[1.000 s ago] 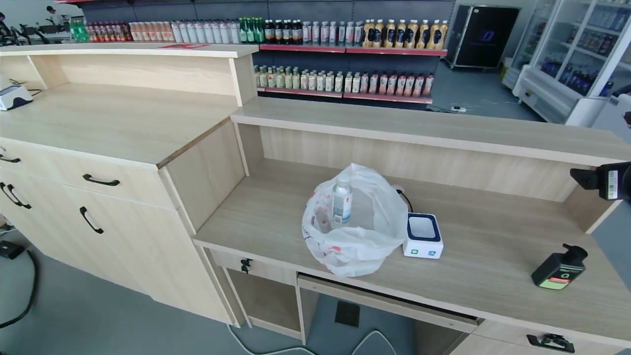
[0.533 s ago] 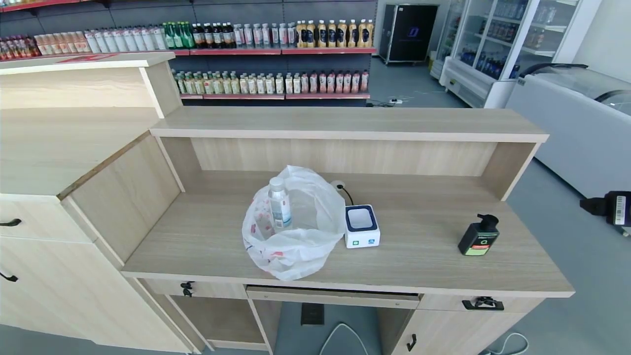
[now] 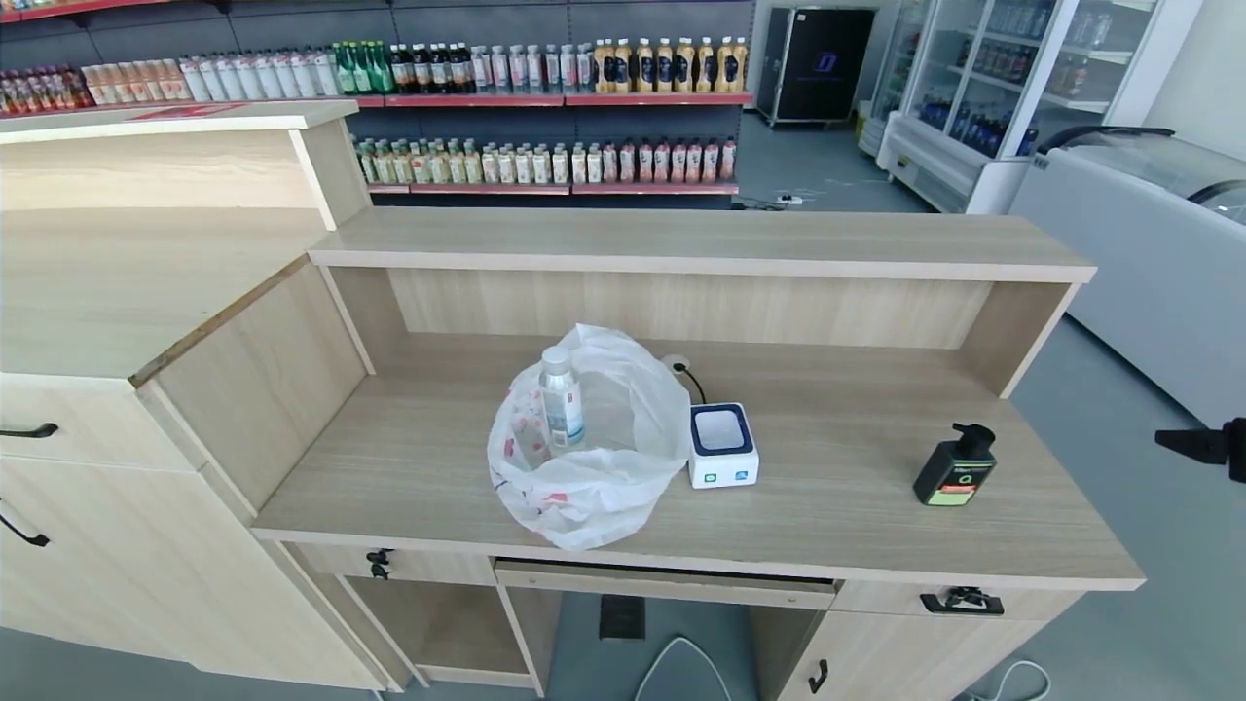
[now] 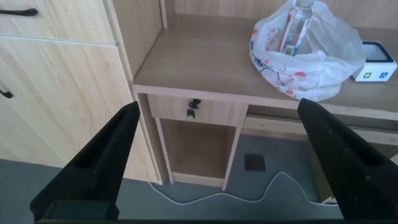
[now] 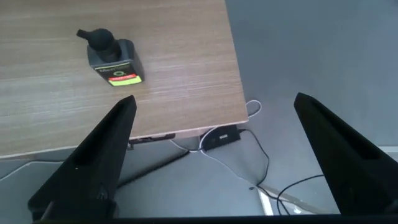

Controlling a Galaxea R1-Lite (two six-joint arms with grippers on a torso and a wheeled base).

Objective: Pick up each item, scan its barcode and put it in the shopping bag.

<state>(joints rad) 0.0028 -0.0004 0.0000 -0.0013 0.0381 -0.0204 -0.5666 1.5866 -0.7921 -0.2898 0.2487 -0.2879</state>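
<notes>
Left gripper (image 4: 217,106): we see fingers apart, empty;
Right gripper (image 5: 214,98): likewise apart, empty;
Shopping bag (image 3: 584,477): bottle (image 3: 562,399) upright inside

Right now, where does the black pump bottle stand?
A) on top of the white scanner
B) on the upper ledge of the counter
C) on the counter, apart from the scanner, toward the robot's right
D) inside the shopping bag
C: the black pump bottle stands upright on the counter, well to the right of the scanner and outside the shopping bag.
</notes>
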